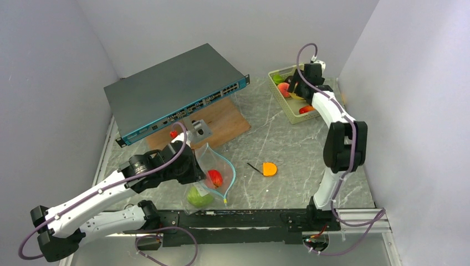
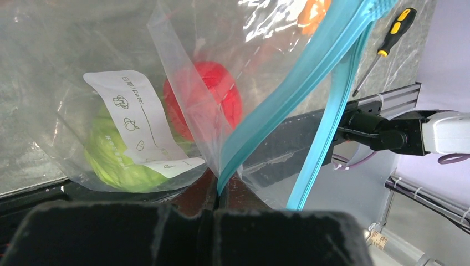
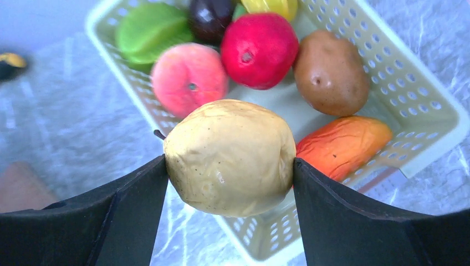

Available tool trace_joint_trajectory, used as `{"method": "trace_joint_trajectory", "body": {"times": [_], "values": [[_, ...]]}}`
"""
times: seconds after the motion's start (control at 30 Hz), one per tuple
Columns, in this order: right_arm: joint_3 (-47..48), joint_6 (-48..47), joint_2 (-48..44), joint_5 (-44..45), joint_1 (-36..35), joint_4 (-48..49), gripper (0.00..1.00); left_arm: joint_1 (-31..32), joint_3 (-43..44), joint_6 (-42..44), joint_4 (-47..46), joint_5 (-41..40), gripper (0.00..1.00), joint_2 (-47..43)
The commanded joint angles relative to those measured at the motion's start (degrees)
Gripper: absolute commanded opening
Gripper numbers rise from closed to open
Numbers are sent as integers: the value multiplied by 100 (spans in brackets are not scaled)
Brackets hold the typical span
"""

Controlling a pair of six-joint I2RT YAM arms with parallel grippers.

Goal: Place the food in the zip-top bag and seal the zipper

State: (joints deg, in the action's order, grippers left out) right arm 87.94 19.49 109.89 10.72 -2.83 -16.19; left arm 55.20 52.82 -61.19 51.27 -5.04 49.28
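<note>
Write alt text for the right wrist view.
The right tool grips a pale yellow fruit between its black fingers, over a pale green basket holding a peach, a red fruit, a potato and more.

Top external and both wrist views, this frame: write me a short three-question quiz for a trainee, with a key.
1. True or false: the zip-top bag is empty.
2. What does the right gripper hold? A) a pale yellow fruit B) a banana C) a spoon
3. Fill in: the left gripper is shut on the bag's edge, right beside its teal ____.
Key: 1 false, it holds a green cabbage and a red fruit. 2 A. 3 zipper.
</note>
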Motion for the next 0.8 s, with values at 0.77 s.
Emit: {"method": "trace_joint_trajectory", "body": {"times": [0.77], "values": [[-4067, 162, -6185, -2473, -2846, 359, 7, -18, -312, -214, -911, -17, 0, -292]]}}
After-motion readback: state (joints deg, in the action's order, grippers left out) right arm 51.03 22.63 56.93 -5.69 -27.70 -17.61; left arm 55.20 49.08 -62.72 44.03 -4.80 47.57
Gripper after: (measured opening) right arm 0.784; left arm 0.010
